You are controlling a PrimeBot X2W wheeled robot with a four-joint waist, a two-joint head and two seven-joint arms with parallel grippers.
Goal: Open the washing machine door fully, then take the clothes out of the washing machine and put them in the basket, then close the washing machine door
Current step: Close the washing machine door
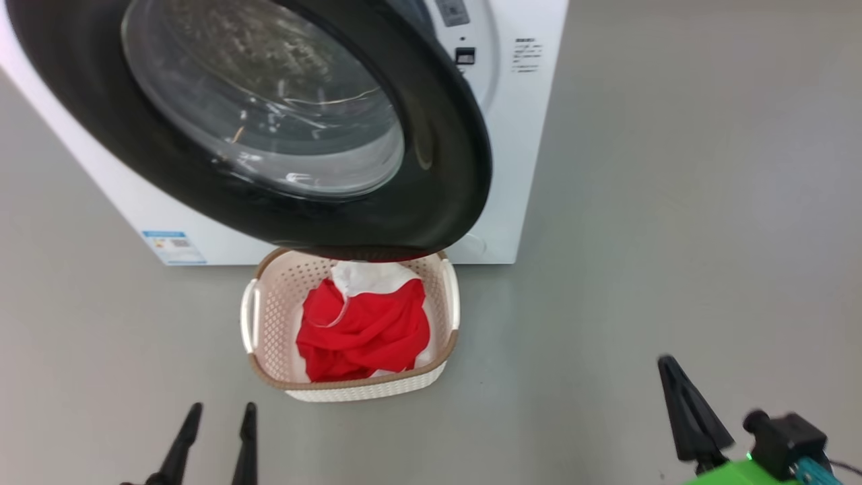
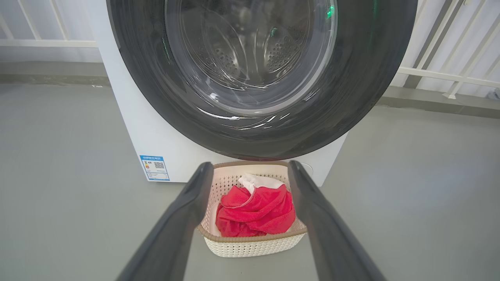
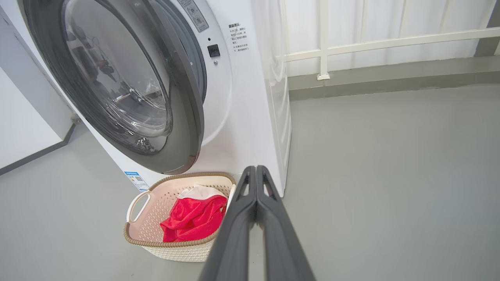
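the left gripper (image 1: pixel 223 412) is showing two long, slim fingers (image 1: pixel 182 444), matt black and narrowing to rounded tips. up close those fingers (image 2: pixel 174 234) are looking smooth and dark grey. the right gripper (image 1: pixel 670 369) is showing a broad black wedge. just behind it a bright green housing (image 1: pixel 741 475) is shining, with a boxy black block (image 1: pixel 791 438), a teal piece (image 1: pixel 811 471) and a thin dark cable (image 1: pixel 845 465) alongside. its fingers (image 3: pixel 234 234) are showing a slim slot near each tip.

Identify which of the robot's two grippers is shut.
The right gripper: its fingers press together, while the left gripper stands wide open.
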